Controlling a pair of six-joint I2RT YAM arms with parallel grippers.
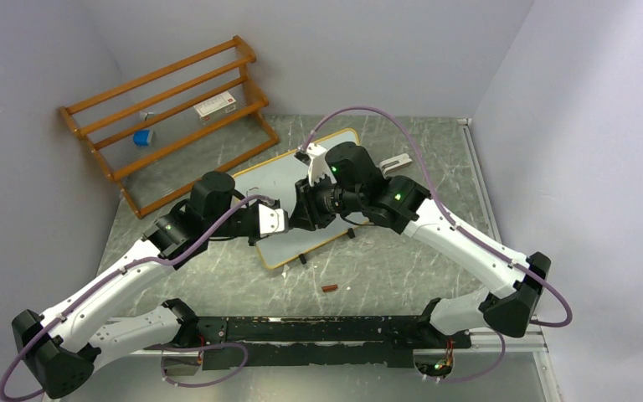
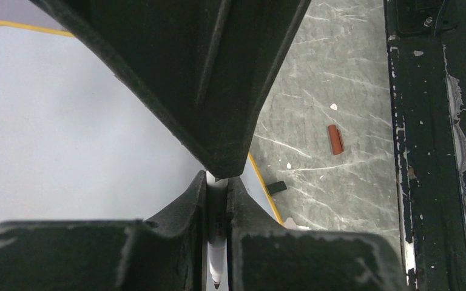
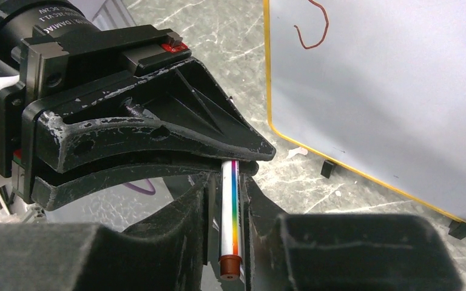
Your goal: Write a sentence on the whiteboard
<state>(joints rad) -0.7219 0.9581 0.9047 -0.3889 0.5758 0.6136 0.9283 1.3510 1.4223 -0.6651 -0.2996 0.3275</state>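
The whiteboard [image 1: 280, 180] lies flat mid-table, white with a yellow-wood rim. One reddish-brown curved stroke [image 3: 315, 27] is all that shows of the sentence. Above the board's near edge both grippers meet on one white marker [image 3: 233, 212] with a rainbow stripe. My left gripper [image 2: 216, 185] is shut on the marker's barrel, the bare tip [image 2: 216, 280] sticking out toward the camera. My right gripper [image 3: 227, 185] straddles the brown-plugged tail end, jaws close around it with a thin gap on one side. In the top view the left gripper [image 1: 301, 216] and right gripper [image 1: 325, 203] face each other.
A red-brown marker cap [image 1: 330, 288] lies on the table between the board and the black base rail [image 1: 318, 331]. An orange-brown slatted rack [image 1: 167, 109] at back left holds a small box [image 1: 216, 106] and a blue item [image 1: 141, 137]. A metal bracket [image 1: 398, 162] sits right of the board.
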